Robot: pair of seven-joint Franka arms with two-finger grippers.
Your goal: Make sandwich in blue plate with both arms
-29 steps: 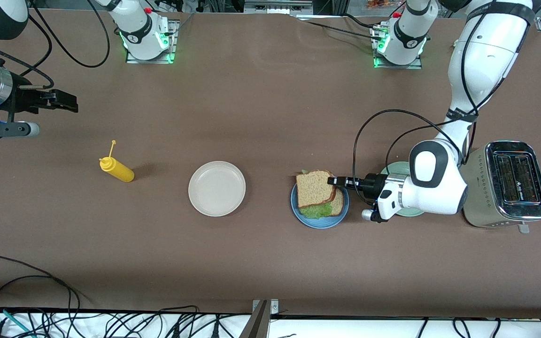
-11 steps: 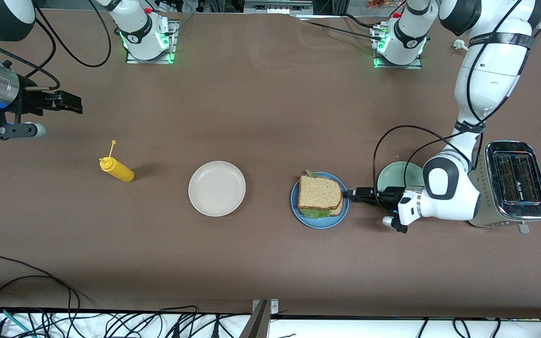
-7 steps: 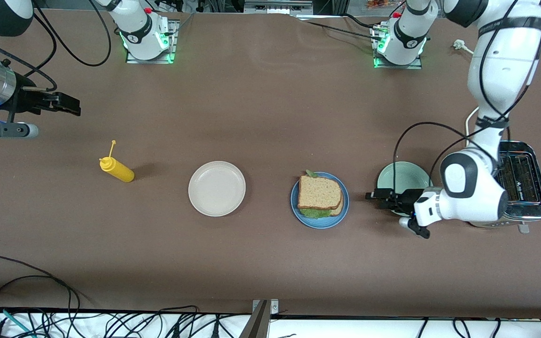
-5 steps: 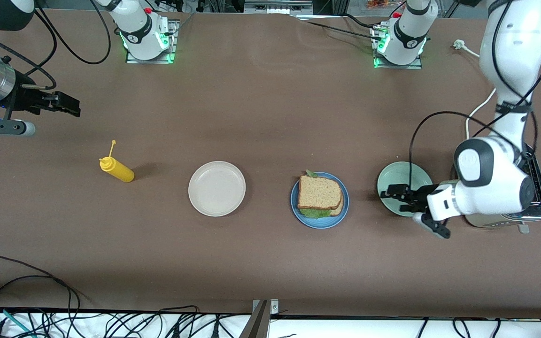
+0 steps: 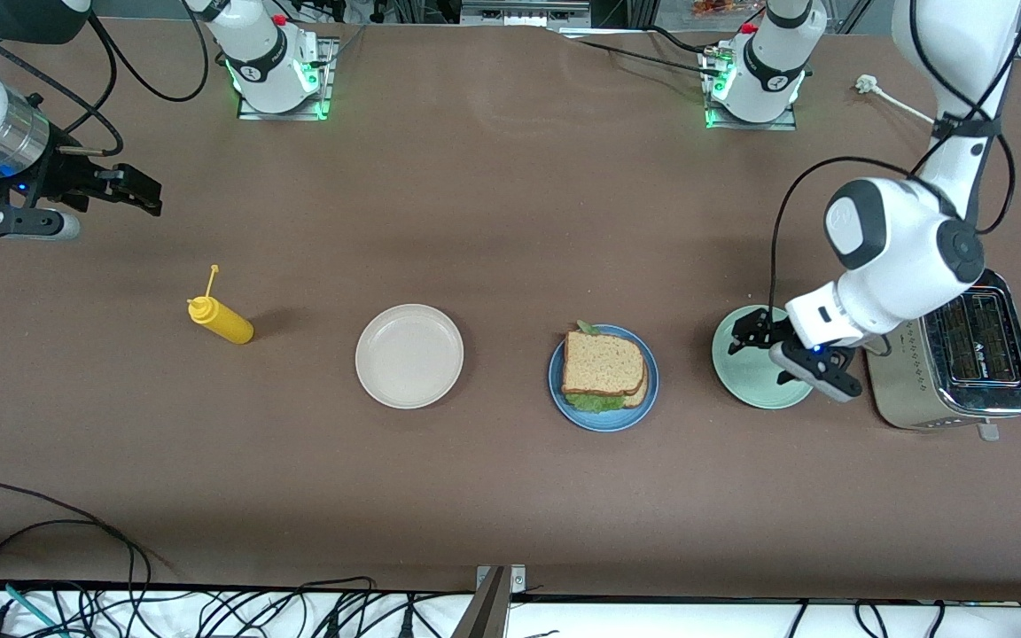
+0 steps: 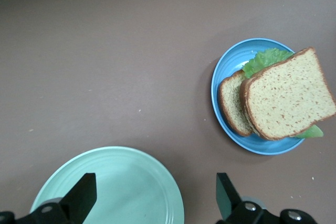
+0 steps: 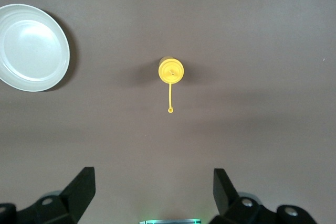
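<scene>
**Sandwich assembled on the blue plate, both grippers empty**

A brown matte table (image 5: 493, 221) fills the scene, with the two arms' green-lit bases along its edge farthest from the front camera and loose black cables along the nearest edge. The blue plate (image 5: 643, 403) sits near the middle of the table, toward the left arm's end. On it lies the sandwich (image 5: 604, 368): a wholegrain slice on top, a second slice offset beneath it, and ruffled green lettuce showing at two edges.

Just beside the blue plate, closer to the left arm's end, is a pale mint-green plate (image 5: 745, 381); a chrome two-slot toaster (image 5: 962, 354) stands next to that. The left gripper (image 5: 754, 332) hangs over the mint-green plate, its fingers (image 6: 81, 198) spread wide and holding nothing.

Toward the right arm's end, a cream-white plate (image 5: 409, 355) lies near the blue plate, and a yellow squeeze bottle (image 5: 220, 320) with its cap hanging on a thin strap stands well apart from it. The right gripper (image 5: 134, 188) waits above bare table at that end, fingers (image 7: 79, 190) likewise spread and empty.
</scene>
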